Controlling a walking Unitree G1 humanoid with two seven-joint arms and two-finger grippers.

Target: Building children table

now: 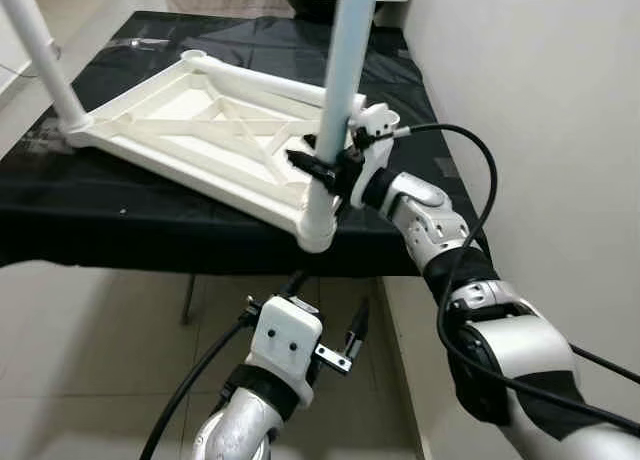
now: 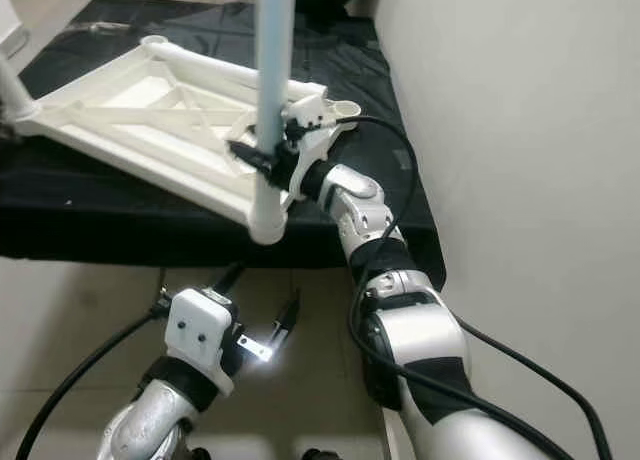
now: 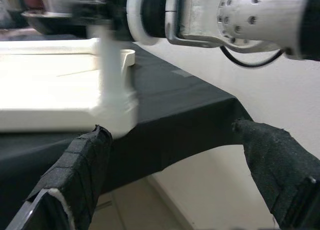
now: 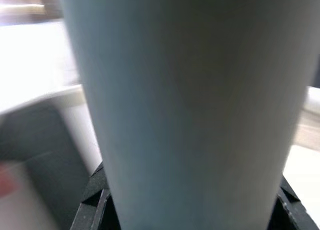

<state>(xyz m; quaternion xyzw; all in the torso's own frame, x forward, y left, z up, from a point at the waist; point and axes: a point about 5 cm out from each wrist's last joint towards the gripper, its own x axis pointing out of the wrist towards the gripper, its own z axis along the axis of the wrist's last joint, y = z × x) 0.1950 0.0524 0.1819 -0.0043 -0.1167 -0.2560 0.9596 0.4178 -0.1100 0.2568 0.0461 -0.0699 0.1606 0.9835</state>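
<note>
Ribbed plastic tabletop (image 1: 200, 130), black cloth (image 1: 400, 90)

Home room — tiled floor (image 1: 90, 340), black-draped table (image 1: 150, 220).

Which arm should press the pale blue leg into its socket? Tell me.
Right. The right gripper is already shut on the pale blue leg above the corner socket; the left gripper hangs open below the table edge.

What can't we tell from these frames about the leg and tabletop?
- Pale blue leg: top cut off by the upper edge in both eye views.
- Leg's seating in the corner socket: inside the socket, hidden.
- Right gripper fingers: right wrist view blurred, leg blocks it.
- Tabletop: blurred in the left wrist view.
</note>
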